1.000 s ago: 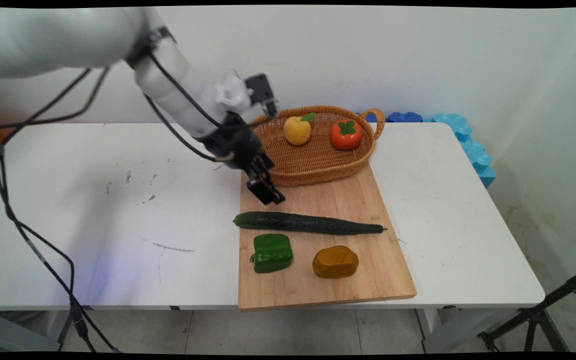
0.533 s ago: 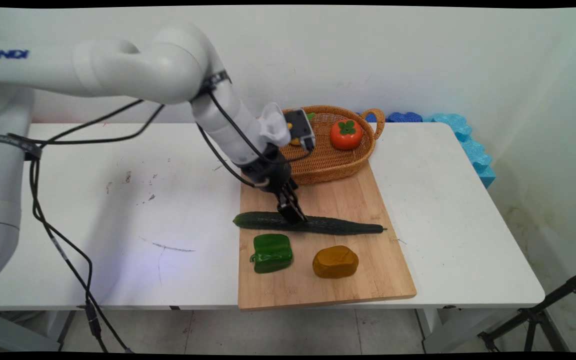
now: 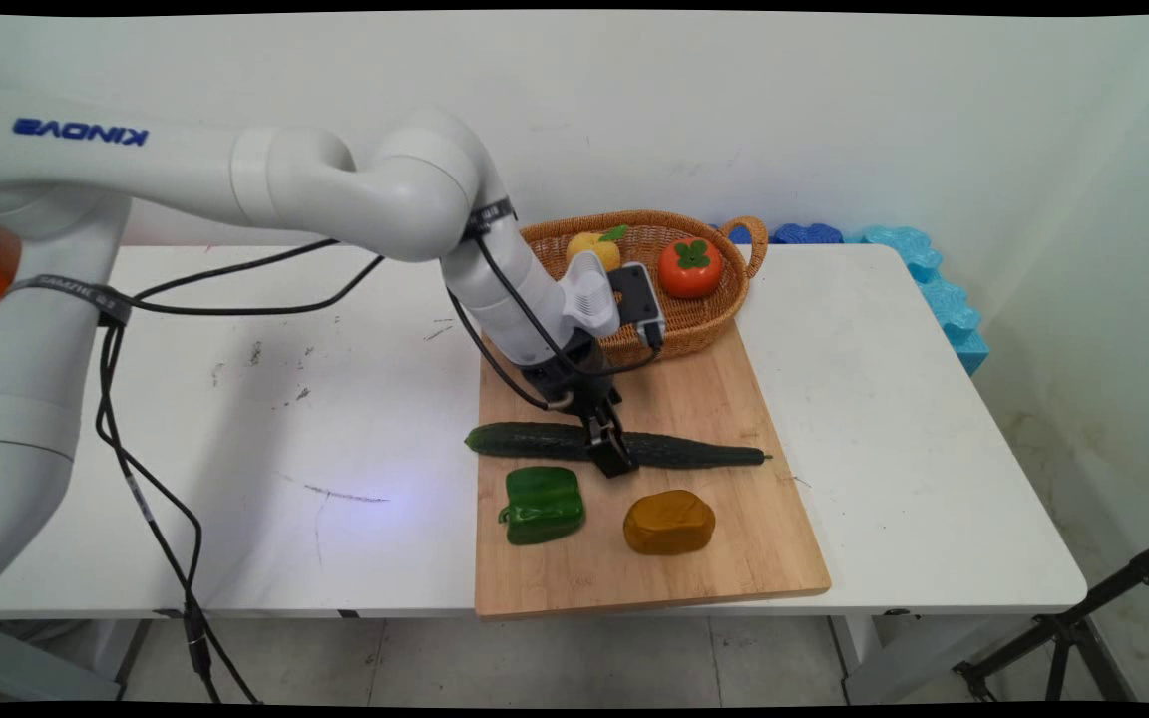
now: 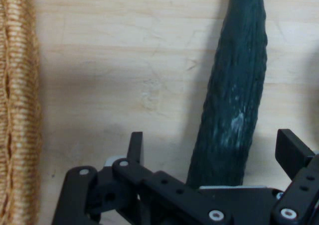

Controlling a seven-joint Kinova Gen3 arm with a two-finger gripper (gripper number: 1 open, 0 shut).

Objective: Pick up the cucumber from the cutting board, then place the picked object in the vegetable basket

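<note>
A long dark green cucumber lies across the wooden cutting board. My gripper is down at its middle, straddling it. In the hand view the cucumber runs up between the two open fingers, one on each side, with gaps to both. A green bell pepper and a brown potato-like piece lie on the board just in front of the cucumber.
A wicker basket stands at the board's far end, holding a yellow fruit and a red persimmon; its woven wall fills the hand view's left edge. Blue foam pieces lie at the table's far right corner.
The arm has swung right and down from near the basket's left end to the cucumber's middle, lowering the gripper over it.
</note>
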